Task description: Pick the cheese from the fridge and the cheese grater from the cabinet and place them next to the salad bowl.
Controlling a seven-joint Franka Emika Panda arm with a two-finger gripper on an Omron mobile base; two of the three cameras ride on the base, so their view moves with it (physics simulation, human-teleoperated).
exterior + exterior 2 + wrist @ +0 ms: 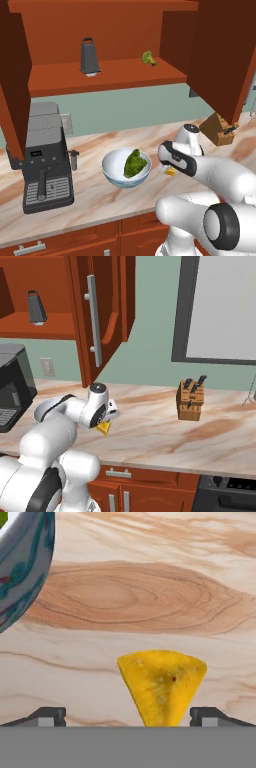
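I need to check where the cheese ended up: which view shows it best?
The hand view: the cheese lies whole on the counter between the open gripper fingertips, clear of both. The left base view shows a yellow sliver beside the salad bowl; the right base view shows a corner under the hand.

The arm bends low, its hand (128,716) spread wide, fingers apart.

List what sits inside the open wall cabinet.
On the cabinet shelf stand a grey cheese grater and a small green leafy item. The open doors leave both ends of the shelf in view.
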